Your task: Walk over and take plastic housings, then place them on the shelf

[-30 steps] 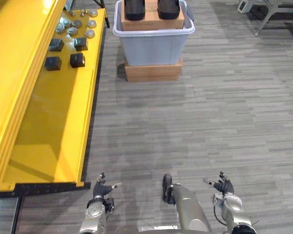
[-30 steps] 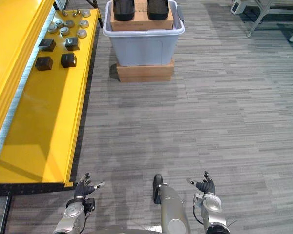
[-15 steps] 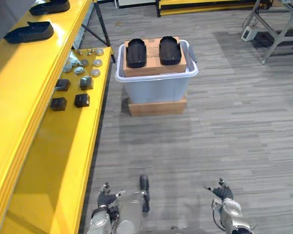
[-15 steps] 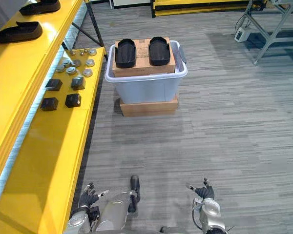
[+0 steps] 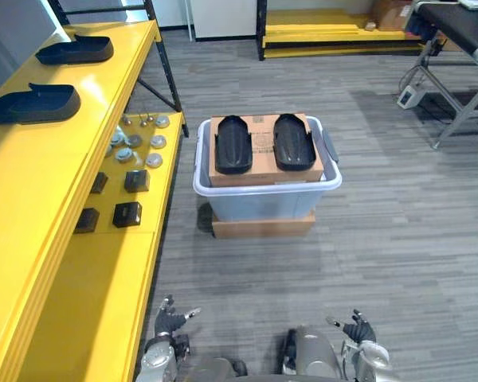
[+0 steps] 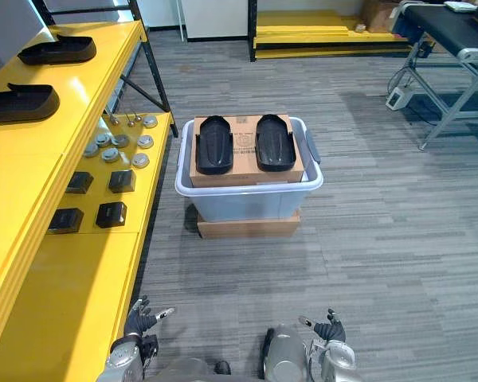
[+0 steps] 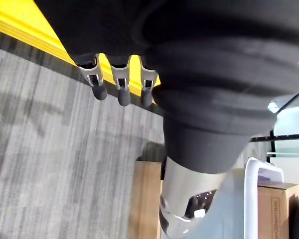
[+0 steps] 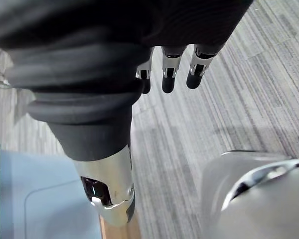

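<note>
Two black plastic housings (image 5: 233, 144) lie side by side on a cardboard box (image 5: 263, 177) set in a pale bin (image 5: 263, 203). The bin is raised on a low brown base (image 5: 263, 226), ahead in the middle of the grey floor (image 5: 247, 278). The yellow shelf (image 5: 32, 207) runs along the left, its edge near the bin. Two more housings (image 5: 33, 103) rest on its upper level at the far end. Small black blocks (image 5: 127, 214) and round metal parts (image 5: 135, 145) sit on the level below. A dark bench (image 6: 446, 28) on metal legs stands far right, well apart. The left hand (image 5: 170, 322) and right hand (image 5: 357, 329) hang low at the near edge, fingers (image 7: 120, 92) straight and relaxed, holding nothing.
</note>
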`<state>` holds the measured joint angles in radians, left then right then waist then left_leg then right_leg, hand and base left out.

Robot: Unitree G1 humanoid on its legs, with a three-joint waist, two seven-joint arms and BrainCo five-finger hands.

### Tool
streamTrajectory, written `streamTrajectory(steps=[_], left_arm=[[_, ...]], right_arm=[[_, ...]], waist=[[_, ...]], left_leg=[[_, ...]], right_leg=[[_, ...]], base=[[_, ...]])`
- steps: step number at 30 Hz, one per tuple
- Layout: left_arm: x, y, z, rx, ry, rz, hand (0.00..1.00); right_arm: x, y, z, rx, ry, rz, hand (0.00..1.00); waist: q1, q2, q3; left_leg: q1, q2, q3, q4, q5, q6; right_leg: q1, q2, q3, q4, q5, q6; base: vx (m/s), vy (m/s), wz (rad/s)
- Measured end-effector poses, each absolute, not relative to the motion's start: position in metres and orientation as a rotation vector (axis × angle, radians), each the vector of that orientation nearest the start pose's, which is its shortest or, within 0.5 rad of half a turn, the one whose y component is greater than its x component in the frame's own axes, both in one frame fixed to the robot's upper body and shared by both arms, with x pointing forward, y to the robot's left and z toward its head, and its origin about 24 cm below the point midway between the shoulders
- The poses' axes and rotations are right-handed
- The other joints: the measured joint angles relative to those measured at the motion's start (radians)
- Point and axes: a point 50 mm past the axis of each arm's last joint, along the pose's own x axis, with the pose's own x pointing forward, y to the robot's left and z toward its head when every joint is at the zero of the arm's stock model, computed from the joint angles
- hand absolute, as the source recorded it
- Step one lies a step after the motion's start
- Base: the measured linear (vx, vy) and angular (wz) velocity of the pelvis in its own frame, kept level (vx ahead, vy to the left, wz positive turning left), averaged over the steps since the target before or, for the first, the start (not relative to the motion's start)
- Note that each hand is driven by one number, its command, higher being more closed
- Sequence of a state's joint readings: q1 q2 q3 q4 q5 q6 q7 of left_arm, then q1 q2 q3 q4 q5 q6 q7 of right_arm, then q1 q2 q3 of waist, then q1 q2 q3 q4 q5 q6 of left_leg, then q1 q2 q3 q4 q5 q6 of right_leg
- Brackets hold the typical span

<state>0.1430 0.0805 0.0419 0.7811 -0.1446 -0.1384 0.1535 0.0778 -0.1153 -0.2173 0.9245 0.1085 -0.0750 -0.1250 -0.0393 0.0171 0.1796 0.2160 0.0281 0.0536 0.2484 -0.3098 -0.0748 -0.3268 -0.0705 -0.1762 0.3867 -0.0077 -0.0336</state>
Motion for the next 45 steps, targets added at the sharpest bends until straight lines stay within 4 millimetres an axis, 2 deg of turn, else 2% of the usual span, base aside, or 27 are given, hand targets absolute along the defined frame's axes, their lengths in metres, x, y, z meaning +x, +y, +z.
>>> streamTrajectory(steps=[2, 3, 4, 6, 7, 10, 11, 12, 13, 14, 15, 18, 21, 24, 27, 28, 31, 35, 37, 41, 45], left_arm=[[0.129, 0.196, -0.132, -0.029, 0.795, 0.326, 0.00], [0.129, 0.192, -0.133, -0.052, 0.796, 0.334, 0.00], [0.127, 0.190, -0.134, -0.061, 0.801, 0.331, 0.00], [0.127, 0.190, -0.134, -0.063, 0.802, 0.320, 0.00], [0.127, 0.189, -0.134, -0.066, 0.801, 0.318, 0.00], [0.129, 0.187, -0.134, -0.072, 0.797, 0.316, 0.00], [0.130, 0.187, -0.133, -0.073, 0.796, 0.315, 0.00], [0.129, 0.185, -0.134, -0.071, 0.798, 0.305, 0.00], [0.129, 0.181, -0.134, -0.072, 0.800, 0.294, 0.00], [0.131, 0.179, -0.134, -0.071, 0.800, 0.284, 0.00], [0.135, 0.181, -0.133, -0.064, 0.789, 0.282, 0.00], [0.130, 0.193, -0.134, -0.029, 0.803, 0.293, 0.00], [0.128, 0.202, -0.133, -0.003, 0.808, 0.298, 0.00], [0.128, 0.210, -0.132, 0.023, 0.805, 0.302, 0.00], [0.128, 0.212, -0.131, 0.048, 0.803, 0.292, 0.00], [0.130, 0.210, -0.130, 0.056, 0.792, 0.280, 0.00], [0.129, 0.210, -0.128, 0.062, 0.782, 0.273, 0.00], [0.120, 0.203, -0.131, 0.073, 0.803, 0.236, 0.00], [0.117, 0.202, -0.132, 0.077, 0.810, 0.230, 0.00], [0.113, 0.198, -0.134, 0.080, 0.824, 0.201, 0.00], [0.116, 0.191, -0.134, 0.080, 0.817, 0.161, 0.00]], right_arm=[[0.131, -0.233, -0.135, 0.025, 0.868, -0.437, 0.00], [0.130, -0.232, -0.135, 0.020, 0.865, -0.426, 0.00], [0.132, -0.226, -0.135, 0.017, 0.857, -0.401, 0.00], [0.135, -0.221, -0.134, 0.034, 0.841, -0.398, 0.00], [0.135, -0.221, -0.134, 0.039, 0.837, -0.402, 0.00], [0.134, -0.225, -0.134, 0.062, 0.835, -0.440, 0.00], [0.131, -0.229, -0.134, 0.070, 0.839, -0.464, 0.00], [0.126, -0.234, -0.134, 0.062, 0.845, -0.482, 0.00], [0.123, -0.239, -0.134, 0.053, 0.848, -0.493, 0.00], [0.119, -0.245, -0.134, 0.051, 0.857, -0.517, 0.00], [0.118, -0.245, -0.135, 0.058, 0.861, -0.525, 0.00], [0.118, -0.246, -0.134, 0.072, 0.853, -0.539, 0.00], [0.122, -0.256, -0.129, 0.094, 0.815, -0.590, 0.00], [0.138, -0.274, -0.108, 0.088, 0.685, -0.641, 0.00], [0.154, -0.293, -0.074, 0.026, 0.510, -0.685, 0.00], [0.161, -0.301, -0.054, 0.007, 0.405, -0.708, 0.00], [0.171, -0.305, -0.033, -0.010, 0.299, -0.729, 0.00], [0.193, -0.302, -0.002, -0.034, 0.152, -0.721, 0.00], [0.206, -0.298, 0.007, -0.057, 0.113, -0.699, 0.00], [0.249, -0.276, 0.036, -0.157, 0.007, -0.568, 0.00], [0.289, -0.264, 0.057, -0.258, -0.041, -0.493, 0.00]], waist=[[-0.003, 0.020, 0.003], [-0.002, 0.032, 0.009], [0.002, 0.034, 0.020], [0.005, 0.016, 0.027], [0.008, 0.012, 0.029], [0.025, 0.005, 0.037], [0.025, 0.004, 0.038], [0.022, 0.021, 0.035], [0.022, 0.046, 0.032], [0.018, 0.078, 0.030], [0.007, 0.053, 0.026], [0.003, 0.007, 0.016], [0.008, -0.005, 0.012], [0.001, -0.004, 0.008], [-0.004, -0.006, -0.008], [-0.006, -0.009, -0.018], [-0.008, -0.014, -0.026], [-0.003, -0.018, -0.032], [-0.003, -0.017, -0.032], [0.004, -0.016, -0.031], [0.021, 0.008, -0.011]], left_leg=[[-0.088, 0.040, 0.005, 0.239, 0.032, -0.049], [-0.171, 0.078, 0.004, 0.469, 0.115, -0.058], [-0.254, 0.146, 0.032, 0.709, 0.102, -0.023], [-0.317, 0.175, 0.057, 0.809, 0.074, 0.016], [-0.339, 0.178, 0.064, 0.806, 0.068, 0.025], [-0.404, 0.164, 0.085, 0.560, 0.040, 0.010], [-0.411, 0.141, 0.081, 0.398, 0.054, -0.007], [-0.404, 0.128, 0.065, 0.219, 0.131, -0.035], [-0.403, 0.132, 0.048, 0.151, 0.218, -0.029], [-0.388, 0.129, 0.033, 0.117, 0.224, 0.009], [-0.365, 0.099, 0.037, 0.075, 0.231, 0.019], [-0.332, 0.053, 0.074, 0.001, 0.246, 0.037], [-0.305, 0.034, 0.097, -0.042, 0.253, 0.048], [-0.286, 0.020, 0.121, -0.088, 0.264, 0.057], [-0.265, 0.007, 0.141, -0.153, 0.287, 0.064], [-0.255, 0.001, 0.146, -0.191, 0.305, 0.066], [-0.245, -0.001, 0.150, -0.225, 0.321, 0.069], [-0.218, -0.006, 0.149, -0.299, 0.364, 0.075], [-0.214, -0.010, 0.149, -0.326, 0.382, 0.079], [-0.236, -0.022, 0.142, -0.345, 0.408, 0.087], [-0.283, -0.034, 0.104, -0.352, 0.424, 0.088]], right_leg=[[0.037, 0.033, -0.017, 0.003, -0.056, -0.023], [0.106, 0.057, -0.027, -0.027, -0.084, -0.034], [0.204, 0.088, -0.027, -0.075, -0.106, -0.051], [0.285, 0.097, -0.011, -0.111, -0.124, -0.055], [0.309, 0.096, -0.005, -0.123, -0.125, -0.055], [0.381, 0.069, 0.023, -0.169, -0.128, -0.049], [0.390, 0.056, 0.028, -0.170, -0.138, -0.031], [0.400, 0.055, 0.037, -0.169, -0.157, -0.002], [0.405, 0.069, 0.039, -0.169, -0.166, 0.013], [0.415, 0.079, 0.043, -0.164, -0.193, 0.034], [0.412, 0.036, 0.044, -0.155, -0.202, 0.049], [0.409, -0.006, 0.065, -0.167, -0.211, 0.073], [0.411, -0.024, 0.087, -0.188, -0.204, 0.086], [0.409, -0.038, 0.113, -0.220, -0.190, 0.103], [0.405, -0.041, 0.133, -0.253, -0.171, 0.108], [0.395, -0.043, 0.140, -0.258, -0.163, 0.112], [0.393, -0.040, 0.149, -0.270, -0.147, 0.115], [0.391, -0.037, 0.151, -0.284, -0.120, 0.119], [0.384, -0.038, 0.151, -0.287, -0.114, 0.119], [0.356, -0.046, 0.149, -0.289, -0.110, 0.123], [0.329, -0.054, 0.117, -0.304, -0.101, 0.134]], base=[[0.51, -0.214, -0.01], [0.61, -0.225, 0.00], [0.59, -0.207, -0.04], [0.44, -0.137, -0.19], [0.39, -0.099, -0.32], [0.32, -0.004, -0.40], [0.25, 0.095, -0.28], [0.24, 0.117, -0.25], [0.24, 0.162, -0.15], [0.26, 0.216, 0.06], [0.24, 0.214, 0.10], [0.16, 0.133, -0.08], [0.09, 0.068, -0.21], [0.05, 0.046, -0.25], [0.03, 0.026, -0.20], [0.04, 0.037, -0.09], [0.02, 0.026, -0.06], [0.00, 0.026, -0.01], [-0.05, 0.029, 0.00], [-0.11, 0.045, 0.02], [-0.14, 0.041, 0.18]])
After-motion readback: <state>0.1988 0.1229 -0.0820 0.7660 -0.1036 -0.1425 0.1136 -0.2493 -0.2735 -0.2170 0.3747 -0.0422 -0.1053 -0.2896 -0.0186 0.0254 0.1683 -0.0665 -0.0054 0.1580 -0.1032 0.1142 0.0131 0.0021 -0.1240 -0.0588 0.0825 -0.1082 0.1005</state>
